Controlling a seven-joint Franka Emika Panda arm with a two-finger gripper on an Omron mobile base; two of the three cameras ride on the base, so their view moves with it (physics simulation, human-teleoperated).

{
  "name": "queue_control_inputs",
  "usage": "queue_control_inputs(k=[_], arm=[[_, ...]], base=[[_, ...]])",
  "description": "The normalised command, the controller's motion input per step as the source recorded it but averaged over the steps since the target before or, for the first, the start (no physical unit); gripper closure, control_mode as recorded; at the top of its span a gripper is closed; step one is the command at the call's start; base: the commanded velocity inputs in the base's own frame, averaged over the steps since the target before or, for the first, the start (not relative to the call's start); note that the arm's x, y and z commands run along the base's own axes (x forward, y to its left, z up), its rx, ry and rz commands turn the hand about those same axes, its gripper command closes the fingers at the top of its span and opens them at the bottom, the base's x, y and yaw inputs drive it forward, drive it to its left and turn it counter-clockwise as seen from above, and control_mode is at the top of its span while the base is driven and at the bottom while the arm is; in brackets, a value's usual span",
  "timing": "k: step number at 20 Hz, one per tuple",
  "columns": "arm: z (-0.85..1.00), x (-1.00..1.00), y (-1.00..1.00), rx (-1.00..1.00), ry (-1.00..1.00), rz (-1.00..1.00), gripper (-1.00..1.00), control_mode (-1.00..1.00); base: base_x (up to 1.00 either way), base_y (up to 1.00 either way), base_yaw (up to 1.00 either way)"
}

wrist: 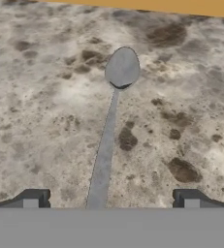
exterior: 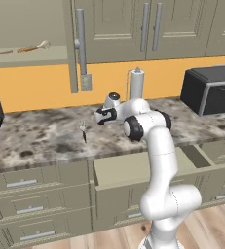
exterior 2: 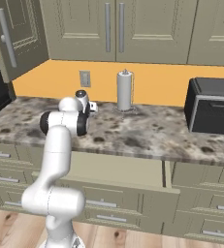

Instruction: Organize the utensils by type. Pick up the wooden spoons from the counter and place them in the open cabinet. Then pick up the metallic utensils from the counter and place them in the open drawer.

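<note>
Your wooden spoons (exterior: 21, 48) are already lying on the shelf of the open cabinet (exterior: 31, 61), high and off to the left of the tool (wrist: 111, 199), so the first half of the job looks finished. What remains is the metal.

In the hand view the grey metal spoon (wrist: 109, 131) lies flat on the counter (wrist: 45, 121) straight ahead of the tool, its handle running back between the two fingertips and its bowl at the far end. The tool's jaws are spread wide and hold nothing; the tips sit either side of the handle end, apart from it.

In the left base view a small utensil, which I take to be the fork (exterior: 83, 130), lies on the counter just to the left of the tool; it is too small to read clearly.

The drawer (exterior: 133, 168) stands pulled out below the counter edge, beneath the tool, and what you can see of its inside looks bare. So, by my reading, both metallic pieces are yet to go in, starting with this spoon.
</note>
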Motion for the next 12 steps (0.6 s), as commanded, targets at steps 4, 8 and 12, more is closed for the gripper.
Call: queue_control_inputs(k=[4,8,12], arm=[[-0.27,0.11,0.02,0.0,0.0,0.0,-1.0,-1.0],[-0.3,0.1,0.03,0.0,0.0,0.0,-1.0,-1.0],[-0.29,0.09,0.01,0.0,0.0,0.0,-1.0,-1.0]], base=[[0.0,0.0,0.0],[0.0,0.0,0.0],[0.0,0.0,0.0]])
